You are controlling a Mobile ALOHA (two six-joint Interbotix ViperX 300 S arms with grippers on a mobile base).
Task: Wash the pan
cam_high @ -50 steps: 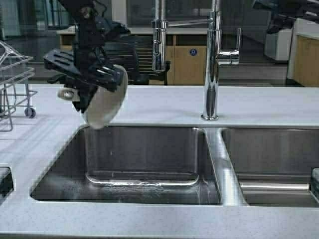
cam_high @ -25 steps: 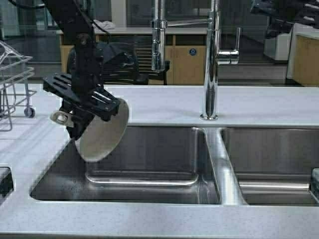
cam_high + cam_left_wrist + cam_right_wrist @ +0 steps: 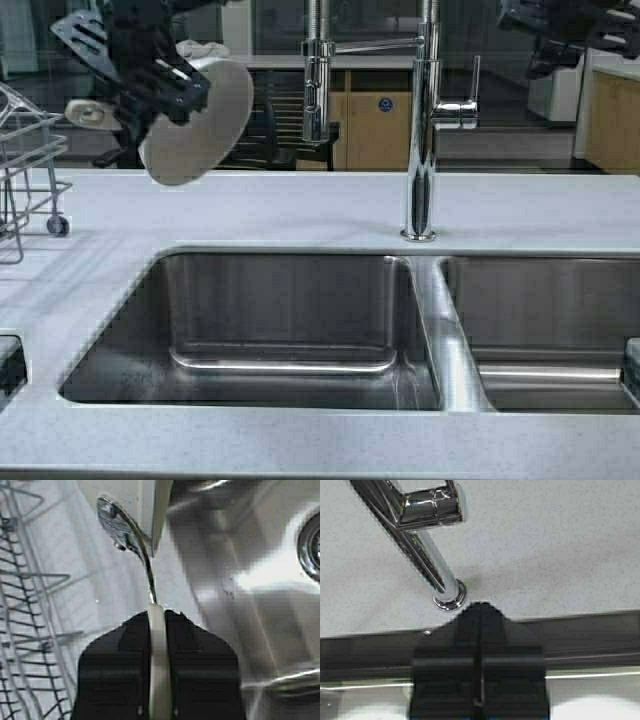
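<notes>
The cream pan [image 3: 197,122] hangs tilted on edge, high above the counter behind the left basin's far-left corner. My left gripper [image 3: 135,100] is shut on its stubby handle [image 3: 88,112]. In the left wrist view the cream handle [image 3: 157,630] is pinched between the black fingers [image 3: 195,655], with the metal bracket [image 3: 120,527] and the pan body [image 3: 131,500] beyond. My right gripper [image 3: 480,609] is shut with nothing in it, hovering near the faucet base [image 3: 449,597]; the right arm [image 3: 560,30] shows at the top right.
A wire dish rack [image 3: 30,170] stands on the counter at the left, also seen below the pan as the rack [image 3: 30,630]. The tall chrome faucet [image 3: 425,130] rises between the left basin [image 3: 280,320] and the right basin [image 3: 550,320].
The left gripper has lifted the pan from the left basin's rim up and to the left, now high over the counter near the rack. The right arm has stayed put.
</notes>
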